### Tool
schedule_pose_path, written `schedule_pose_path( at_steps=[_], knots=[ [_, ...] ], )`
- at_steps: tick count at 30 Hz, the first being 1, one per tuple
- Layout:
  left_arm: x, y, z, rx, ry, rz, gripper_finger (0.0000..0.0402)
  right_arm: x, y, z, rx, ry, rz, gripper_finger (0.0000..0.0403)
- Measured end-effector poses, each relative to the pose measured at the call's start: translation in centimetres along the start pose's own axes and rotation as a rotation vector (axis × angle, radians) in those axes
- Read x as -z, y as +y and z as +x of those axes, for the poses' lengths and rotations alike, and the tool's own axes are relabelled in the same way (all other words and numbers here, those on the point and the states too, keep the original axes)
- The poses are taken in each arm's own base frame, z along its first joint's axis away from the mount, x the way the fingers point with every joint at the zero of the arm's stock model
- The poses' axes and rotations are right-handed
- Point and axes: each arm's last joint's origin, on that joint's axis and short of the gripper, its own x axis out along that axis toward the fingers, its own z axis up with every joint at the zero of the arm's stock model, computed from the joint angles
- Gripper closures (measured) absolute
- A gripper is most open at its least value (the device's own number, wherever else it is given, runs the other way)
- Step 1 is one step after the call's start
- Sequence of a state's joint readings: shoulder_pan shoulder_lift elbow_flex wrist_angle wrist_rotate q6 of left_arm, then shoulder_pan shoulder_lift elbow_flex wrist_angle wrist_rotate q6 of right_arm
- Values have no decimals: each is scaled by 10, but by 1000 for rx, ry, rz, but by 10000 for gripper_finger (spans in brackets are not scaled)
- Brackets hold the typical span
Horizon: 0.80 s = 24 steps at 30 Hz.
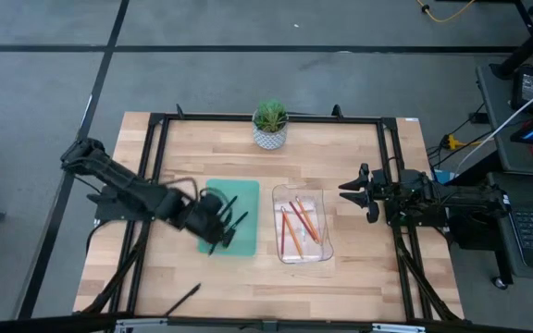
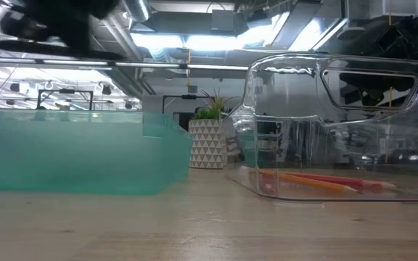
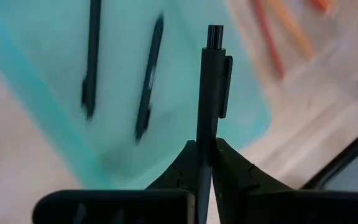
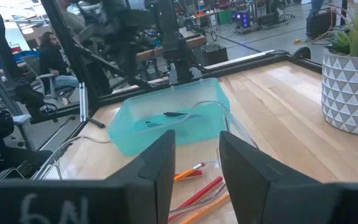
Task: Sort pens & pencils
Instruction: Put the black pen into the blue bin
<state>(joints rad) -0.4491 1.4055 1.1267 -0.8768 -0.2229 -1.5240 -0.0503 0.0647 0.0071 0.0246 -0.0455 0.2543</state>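
Observation:
My left gripper [image 3: 205,163] hovers over the teal tray [image 1: 244,211], shut on a black pen [image 3: 211,87]. It shows blurred at the top of the low view [image 2: 49,22]. Two more black pens [image 3: 91,62] [image 3: 149,81] lie flat on the tray's floor. Another black pen [image 1: 183,298] lies on the table near its near edge. Four orange and red pencils [image 1: 296,222] lie in the clear tray [image 1: 322,248], also seen in the low view [image 2: 318,180]. My right gripper [image 4: 194,162] waits open at the table's right side [image 1: 359,190]. My left gripper pinches the pen's barrel [image 3: 205,140] between its two fingers. The pen runs along the fingers and sticks out ahead of them, its clip and button end [image 3: 215,37] free. The fingers slant in from the table's left, and the pen is lifted clear above the teal tray.
A potted plant [image 1: 269,125] in a patterned white pot stands at the table's far edge, centre. A black frame rail [image 1: 160,166] runs around the table. Bare wood lies between the trays and the near edge. A person [image 4: 55,56] sits in the room beyond.

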Motion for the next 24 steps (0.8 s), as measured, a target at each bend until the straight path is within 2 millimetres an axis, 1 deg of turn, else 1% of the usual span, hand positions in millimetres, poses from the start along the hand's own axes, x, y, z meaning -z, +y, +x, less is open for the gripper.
schedule_pose_path(
  at_steps=[5,9,13,16,19,24],
  knots=[
    [-40,-3,7,59,-41,-57,386,0,0,0,0,0,0,276],
    [-61,3,14,22,-47,-99,386,0,0,0,0,0,0,276],
    [-71,8,17,-19,-52,-138,386,0,0,0,0,0,-1,276],
    [-77,9,23,-52,-113,-174,386,0,0,0,-1,0,-1,276],
    [-80,10,34,-101,-131,-178,386,0,0,0,0,0,1,276],
    [-78,11,59,-189,-89,-166,387,0,0,0,-2,0,3,276]
  ],
)
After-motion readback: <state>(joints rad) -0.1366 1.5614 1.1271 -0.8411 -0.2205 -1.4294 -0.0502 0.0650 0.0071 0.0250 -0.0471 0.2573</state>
